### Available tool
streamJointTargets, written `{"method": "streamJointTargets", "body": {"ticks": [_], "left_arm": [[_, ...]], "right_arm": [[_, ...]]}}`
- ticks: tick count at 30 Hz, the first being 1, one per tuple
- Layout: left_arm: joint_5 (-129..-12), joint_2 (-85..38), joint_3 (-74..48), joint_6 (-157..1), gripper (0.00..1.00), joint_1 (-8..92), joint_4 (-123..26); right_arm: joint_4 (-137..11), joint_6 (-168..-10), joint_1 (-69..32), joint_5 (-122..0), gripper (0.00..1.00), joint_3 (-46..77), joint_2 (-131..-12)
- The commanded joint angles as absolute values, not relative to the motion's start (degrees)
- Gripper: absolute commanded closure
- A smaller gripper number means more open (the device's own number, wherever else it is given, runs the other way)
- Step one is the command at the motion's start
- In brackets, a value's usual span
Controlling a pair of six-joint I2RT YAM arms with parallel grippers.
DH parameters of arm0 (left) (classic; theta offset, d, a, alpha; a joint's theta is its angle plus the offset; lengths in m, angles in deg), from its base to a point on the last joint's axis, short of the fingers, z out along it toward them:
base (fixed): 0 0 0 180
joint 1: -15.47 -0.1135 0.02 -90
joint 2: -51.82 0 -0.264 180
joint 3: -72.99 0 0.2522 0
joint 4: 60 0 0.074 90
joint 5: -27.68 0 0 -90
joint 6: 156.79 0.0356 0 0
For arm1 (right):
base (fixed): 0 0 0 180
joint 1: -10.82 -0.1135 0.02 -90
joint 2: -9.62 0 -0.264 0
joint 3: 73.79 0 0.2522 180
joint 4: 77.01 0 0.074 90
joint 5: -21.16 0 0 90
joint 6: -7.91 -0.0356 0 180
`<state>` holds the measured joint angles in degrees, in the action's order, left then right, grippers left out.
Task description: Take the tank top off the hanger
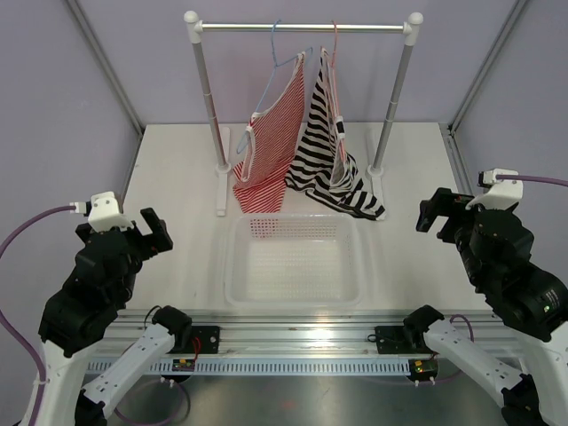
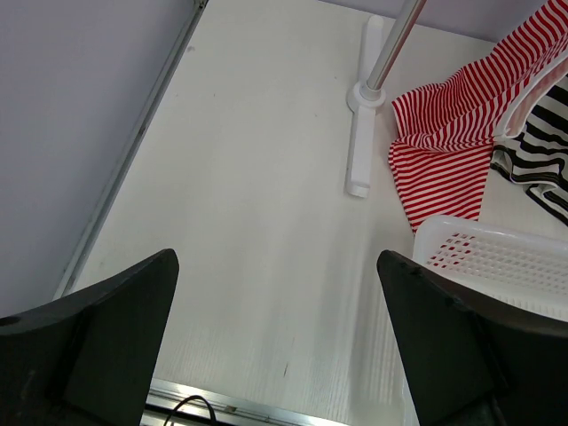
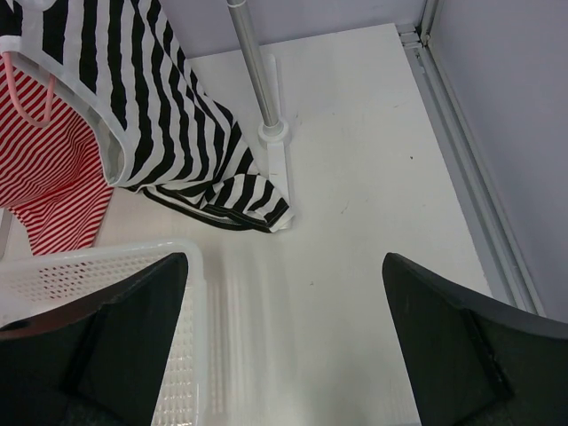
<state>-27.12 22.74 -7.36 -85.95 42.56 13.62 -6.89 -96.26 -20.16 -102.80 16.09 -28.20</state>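
The black-and-white striped tank top (image 1: pixel 327 151) hangs from the pink-red hanger (image 1: pixel 335 43) on the rail, its hem pooled on the table. It also shows in the right wrist view (image 3: pixel 151 106), with a pink loop of the hanger (image 3: pixel 35 102) at the far left, and at the left wrist view's right edge (image 2: pixel 541 160). My left gripper (image 1: pixel 151 232) is open and empty at the near left (image 2: pixel 277 293). My right gripper (image 1: pixel 437 213) is open and empty at the near right (image 3: pixel 284 293). Both are well short of the garment.
A red-and-white striped top (image 1: pixel 273 142) hangs on a light blue hanger (image 1: pixel 275 44) beside the tank top. The white rack (image 1: pixel 302 27) stands on two posts with feet (image 2: pixel 358 151) (image 3: pixel 277 160). A clear perforated basket (image 1: pixel 293 262) sits in front of the rack.
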Motion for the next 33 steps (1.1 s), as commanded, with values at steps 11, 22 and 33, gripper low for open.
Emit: {"method": "streamJointTargets", "body": {"ticks": [11,22,33], "left_arm": [[-33.3,18.8,-15.1,-88.2,0.01,42.4,7.6],[-52.6,-9.3,-34.5,-91.3,0.01,48.2,-1.2],[-49.4,-36.1,-62.4,-86.7,0.01,59.9,-1.9]], "right_arm": [[-13.9,-97.6,-20.5,-100.7,0.0,13.2,-25.4],[-6.0,-103.1,-20.5,-104.4,0.01,15.2,-28.6],[-3.6,-106.3,-20.5,-100.6,0.01,12.4,-25.1]]}}
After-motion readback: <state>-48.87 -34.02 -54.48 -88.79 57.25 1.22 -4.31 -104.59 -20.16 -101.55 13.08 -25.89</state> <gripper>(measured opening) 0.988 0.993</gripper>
